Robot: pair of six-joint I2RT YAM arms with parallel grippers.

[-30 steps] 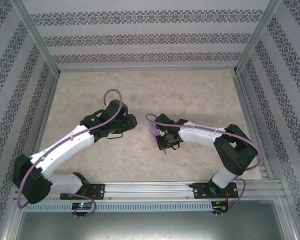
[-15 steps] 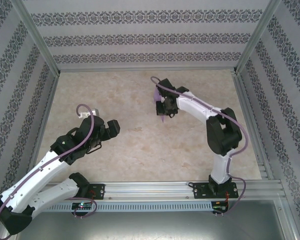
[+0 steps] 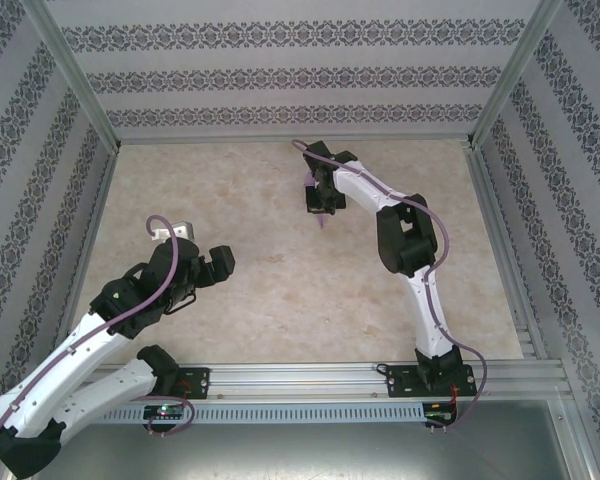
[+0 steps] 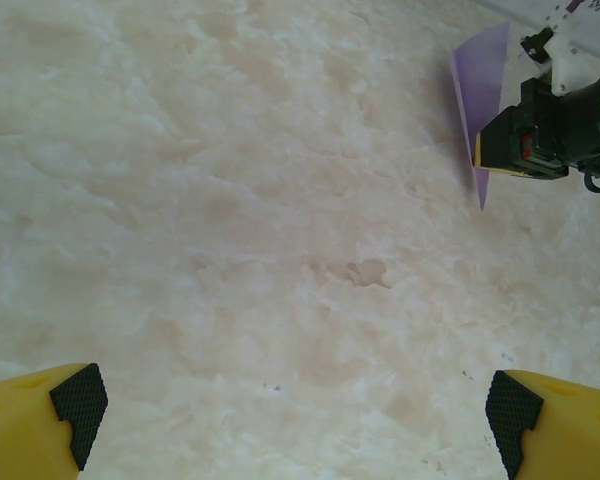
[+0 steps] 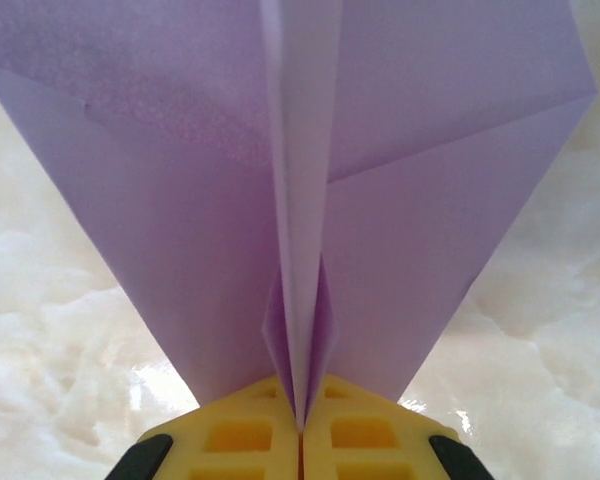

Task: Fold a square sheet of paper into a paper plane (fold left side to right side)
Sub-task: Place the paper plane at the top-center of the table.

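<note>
Marbled table [image 3: 280, 300], patterned walls. Toward twelve o'clock, right claw [image 5: 300, 432] clenched on paper plane [image 5: 180, 180] at centre crease, nose down. Left claw [image 4: 292, 405] gaping wide at eight o'clock. Light, flimsy, easily crumpled; best pinched along the crease.

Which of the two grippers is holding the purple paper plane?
The right gripper, jaws shut on the paper plane; the left gripper hangs open and empty.
</note>
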